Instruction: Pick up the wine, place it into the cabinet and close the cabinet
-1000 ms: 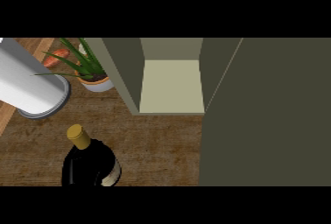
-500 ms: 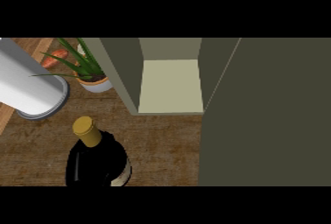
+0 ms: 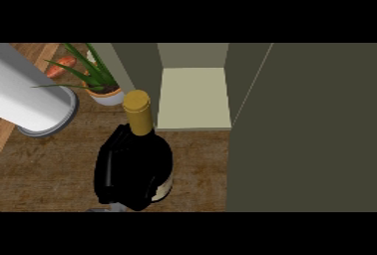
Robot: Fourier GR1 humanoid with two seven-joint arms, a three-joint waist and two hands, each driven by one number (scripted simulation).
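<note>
wine (image 3: 137,113) held upright over the counter's (image 3: 44,169) front edge, left hand (image 3: 117,169) fingers wrapped round its body. cabinet (image 3: 193,99) stands open. risk: the neck strikes the cabinet's left wall on entry, as the bottle sits left of the opening.

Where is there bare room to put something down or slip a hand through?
Bare: the pale cabinet shelf between its walls; the wooden counter left of the wine bottle, in front of the pale cylinder; a strip of counter between bottle and open door. Crowded: back left, where cylinder and potted plant stand close, with the hand round the bottle before them.
</note>
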